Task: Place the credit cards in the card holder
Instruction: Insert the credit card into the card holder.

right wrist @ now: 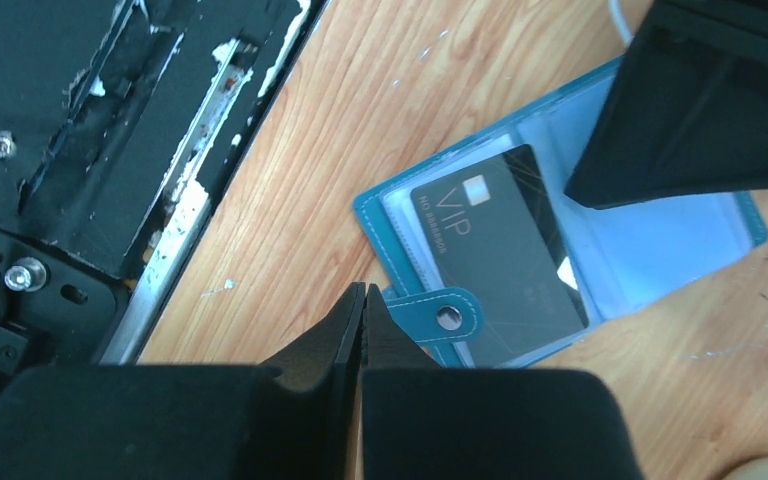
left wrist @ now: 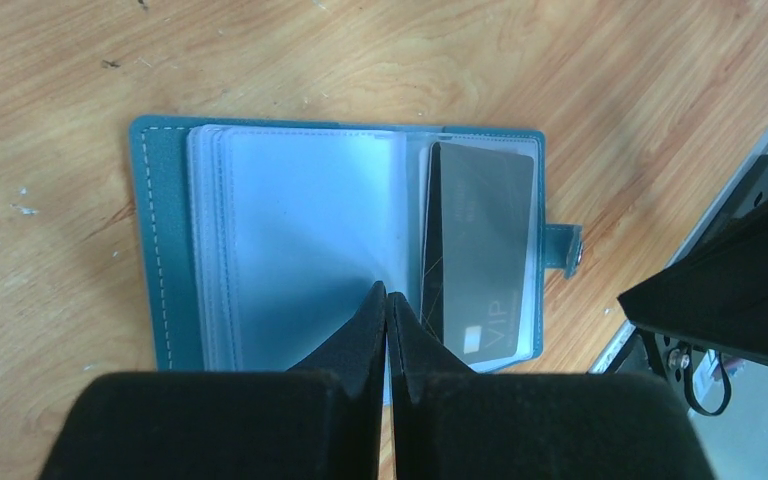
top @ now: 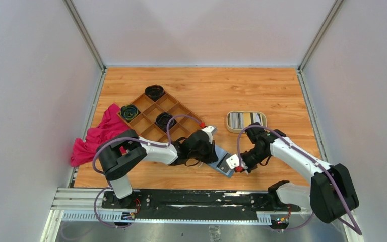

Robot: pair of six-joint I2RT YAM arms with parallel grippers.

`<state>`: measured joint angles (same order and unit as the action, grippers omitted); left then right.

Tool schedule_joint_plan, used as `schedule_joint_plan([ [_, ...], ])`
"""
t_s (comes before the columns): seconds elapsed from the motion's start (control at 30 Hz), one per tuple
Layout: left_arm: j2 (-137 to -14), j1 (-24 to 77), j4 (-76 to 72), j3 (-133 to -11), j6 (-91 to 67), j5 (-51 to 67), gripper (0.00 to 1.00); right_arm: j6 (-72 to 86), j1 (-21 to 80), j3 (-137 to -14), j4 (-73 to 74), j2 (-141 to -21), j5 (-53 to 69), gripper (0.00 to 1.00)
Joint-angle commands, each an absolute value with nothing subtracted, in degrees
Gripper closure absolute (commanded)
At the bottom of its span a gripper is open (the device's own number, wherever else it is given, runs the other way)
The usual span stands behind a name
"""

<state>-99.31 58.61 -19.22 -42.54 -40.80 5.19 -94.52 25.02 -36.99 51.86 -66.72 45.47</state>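
Note:
The teal card holder (left wrist: 165, 250) lies open on the wooden table between both arms, its clear sleeves fanned out. One dark credit card (left wrist: 480, 240) marked VIP sits in a right-hand sleeve and also shows in the right wrist view (right wrist: 500, 250). My left gripper (left wrist: 387, 292) is shut, its tips at the edge of a clear sleeve page (left wrist: 300, 220); I cannot tell whether that page is pinched. My right gripper (right wrist: 363, 290) is shut beside the snap tab (right wrist: 440, 318), with nothing visible between its fingers. From above, the card holder (top: 221, 159) lies between the left gripper (top: 212, 154) and the right gripper (top: 236, 165).
A cream oval tray (top: 230, 121) holding several whitish cards (top: 241, 120) stands behind the right arm. A brown wooden compartment tray (top: 174, 106) with dark coiled items and a red cloth (top: 98, 135) lie at the left. The black base rail (right wrist: 110, 130) runs along the near edge.

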Motion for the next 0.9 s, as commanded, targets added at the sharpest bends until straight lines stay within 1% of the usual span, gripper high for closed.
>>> schedule_joint_plan([
  [0.0, -101.6, 59.5, -18.3, -43.3, -39.6, 5.6, 1.0, -98.3, 27.0, -35.9, 53.5, -69.4, 41.4, 1.0],
  [0.17, -102.1, 60.4, -18.3, -43.2, -40.0, 5.6, 1.0, -96.3, 29.5, -36.1, 52.1, -73.1, 37.7, 1.0],
  [0.37, -102.0, 61.0, -18.3, -42.3, -41.0, 5.8, 1.0, -92.9, 31.2, -35.3, 48.4, -74.5, 36.2, 1.0],
  [0.7, -103.0, 63.1, -18.4, -42.8, -43.1, 7.5, 1.0, -83.0, 32.9, -34.5, 38.4, -75.5, 32.2, 1.0],
  [0.87, -102.8, 63.7, -18.3, -43.4, -43.5, 7.9, 1.0, -80.9, 32.9, -34.1, 36.1, -74.7, 31.7, 1.0],
])
